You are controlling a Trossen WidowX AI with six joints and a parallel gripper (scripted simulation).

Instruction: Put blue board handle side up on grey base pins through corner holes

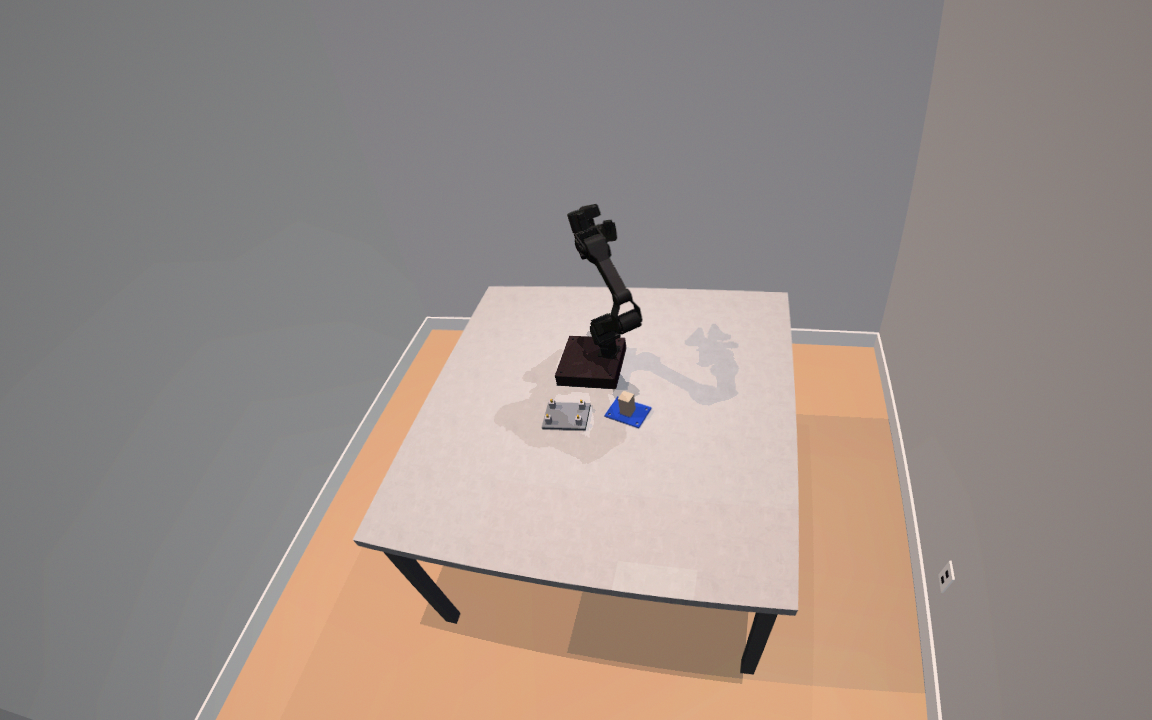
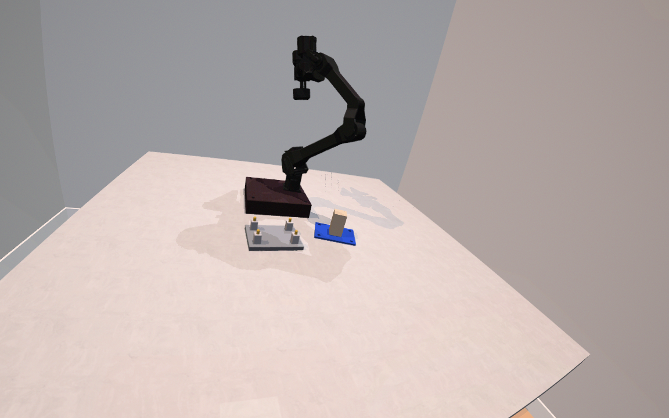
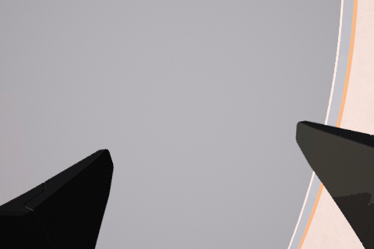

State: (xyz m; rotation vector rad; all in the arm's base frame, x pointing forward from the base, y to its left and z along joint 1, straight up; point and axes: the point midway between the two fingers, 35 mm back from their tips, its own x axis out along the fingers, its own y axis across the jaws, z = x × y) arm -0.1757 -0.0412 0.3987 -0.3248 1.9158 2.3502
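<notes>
Both claw (image 3: 205, 145) fingers cut off by wrist-view edges.

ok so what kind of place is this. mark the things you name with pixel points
Probably a plain indoor robot work area: an arm's dark base block (image 1: 573, 371) (image 2: 274, 209) sits on a pale table (image 1: 562, 510) (image 2: 222, 322), grey and pinkish walls rise around it, and a wall socket (image 1: 946, 575) shows low on one side.
</notes>
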